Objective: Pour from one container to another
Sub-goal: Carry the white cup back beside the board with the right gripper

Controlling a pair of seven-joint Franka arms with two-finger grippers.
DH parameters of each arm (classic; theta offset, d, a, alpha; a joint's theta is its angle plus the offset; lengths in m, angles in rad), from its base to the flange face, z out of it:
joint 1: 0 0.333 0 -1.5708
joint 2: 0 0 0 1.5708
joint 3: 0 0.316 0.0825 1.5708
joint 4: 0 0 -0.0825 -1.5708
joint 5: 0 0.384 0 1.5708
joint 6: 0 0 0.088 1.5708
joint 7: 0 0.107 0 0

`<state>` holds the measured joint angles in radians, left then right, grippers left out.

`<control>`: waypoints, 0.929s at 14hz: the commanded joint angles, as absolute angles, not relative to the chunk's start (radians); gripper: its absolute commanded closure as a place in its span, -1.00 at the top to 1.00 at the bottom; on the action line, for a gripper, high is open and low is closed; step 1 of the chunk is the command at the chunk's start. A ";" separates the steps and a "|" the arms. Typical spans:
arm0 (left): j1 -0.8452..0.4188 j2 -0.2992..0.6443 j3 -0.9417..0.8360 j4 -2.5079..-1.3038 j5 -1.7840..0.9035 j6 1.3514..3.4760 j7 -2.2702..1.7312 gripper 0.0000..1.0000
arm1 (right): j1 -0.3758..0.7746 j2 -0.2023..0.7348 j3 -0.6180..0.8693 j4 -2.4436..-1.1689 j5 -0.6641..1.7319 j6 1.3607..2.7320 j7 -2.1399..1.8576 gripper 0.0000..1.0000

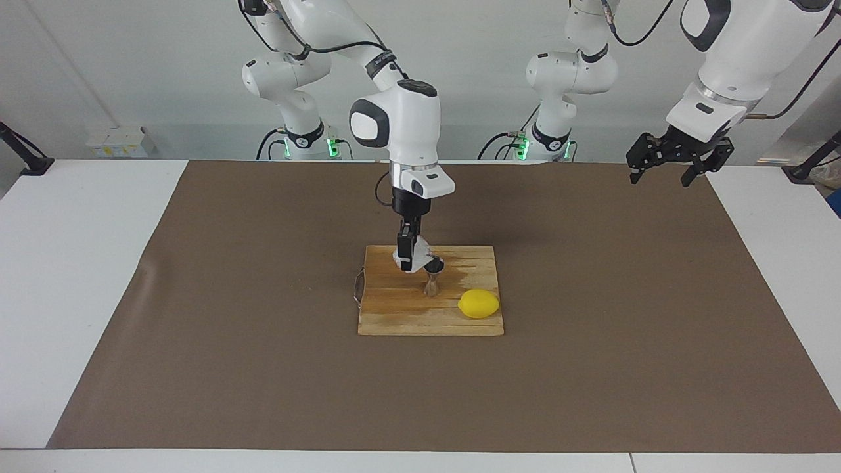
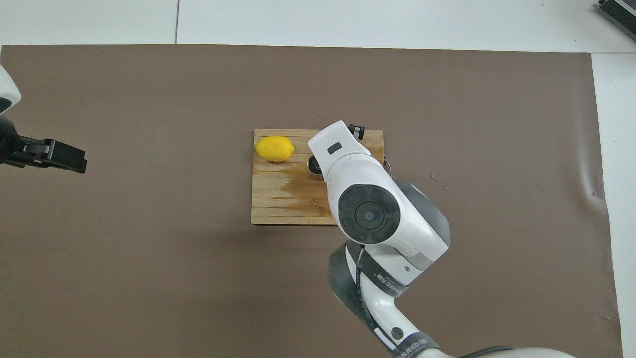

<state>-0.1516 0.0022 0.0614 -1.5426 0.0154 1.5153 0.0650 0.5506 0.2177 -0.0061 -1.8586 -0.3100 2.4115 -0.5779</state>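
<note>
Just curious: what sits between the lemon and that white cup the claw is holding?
The steel jigger, upright on the wooden board, stands between the lemon and the cup; the facing view shows it.

Around the jigger [image 1: 432, 284] – lemon [image 1: 479, 303] beside it, cup-holding right pincer [image 1: 410, 261] over it.
</note>
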 commanded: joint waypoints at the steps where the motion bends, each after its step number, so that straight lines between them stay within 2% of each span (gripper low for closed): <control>1: -0.143 -0.026 0.057 -1.577 0.006 1.525 0.069 1.00 | 0.471 0.170 0.005 -1.867 -0.043 2.425 -0.739 -1.00; 6: -0.143 -0.028 0.057 -1.577 0.006 1.525 0.069 1.00 | 0.292 0.140 0.005 -1.881 0.340 2.361 -1.098 -1.00; 10: -0.143 -0.028 0.057 -1.577 0.006 1.525 0.069 1.00 | 0.128 0.097 0.002 -2.020 0.633 2.333 -1.462 -1.00; 13: -0.143 -0.026 0.057 -1.577 0.006 1.525 0.071 1.00 | 0.017 0.101 0.002 -2.114 0.788 2.332 -1.743 -0.99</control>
